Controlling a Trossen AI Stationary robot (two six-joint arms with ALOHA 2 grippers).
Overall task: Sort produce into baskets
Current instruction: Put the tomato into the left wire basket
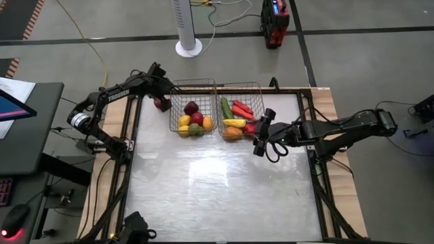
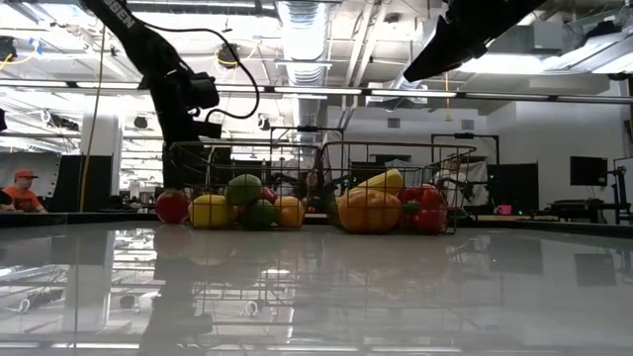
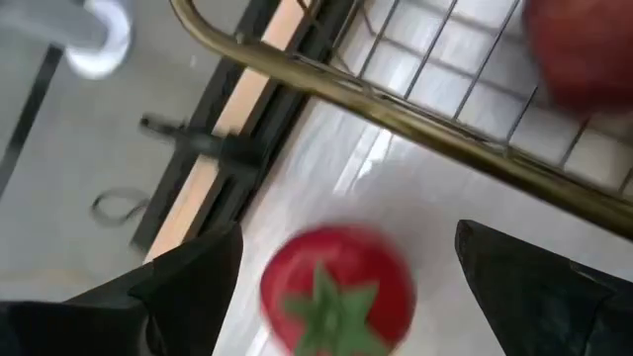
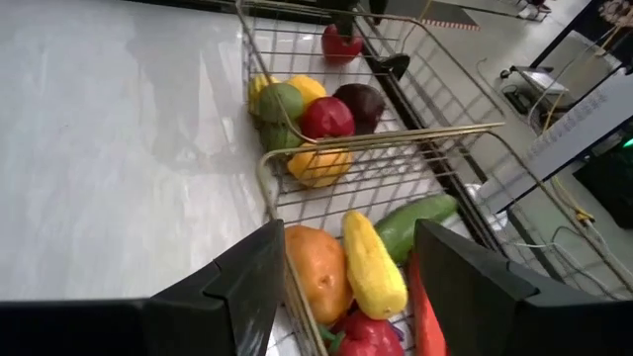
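Observation:
A red tomato with a green calyx [image 3: 336, 292] rests on the table just outside the left side of the left wire basket [image 1: 178, 102]; it also shows in the high view [image 1: 162, 105] and the low view [image 2: 172, 206]. My left gripper [image 3: 348, 237] is open above it, with a finger on either side and a gap at each. My right gripper [image 1: 261, 133] is open and empty over the near right corner of the right basket [image 1: 256, 91]. The left basket holds apples, two lemons, a lime and an orange [image 4: 307, 109]. The right basket holds a cucumber [image 4: 415, 222], red pieces, a yellow piece and an orange.
The two baskets stand side by side at the table's far middle, their rims [image 3: 396, 114] close to my left gripper. The table's left frame rail [image 1: 135, 115] runs just beside the tomato. The wide white tabletop [image 1: 217, 190] lies on the near side of the baskets.

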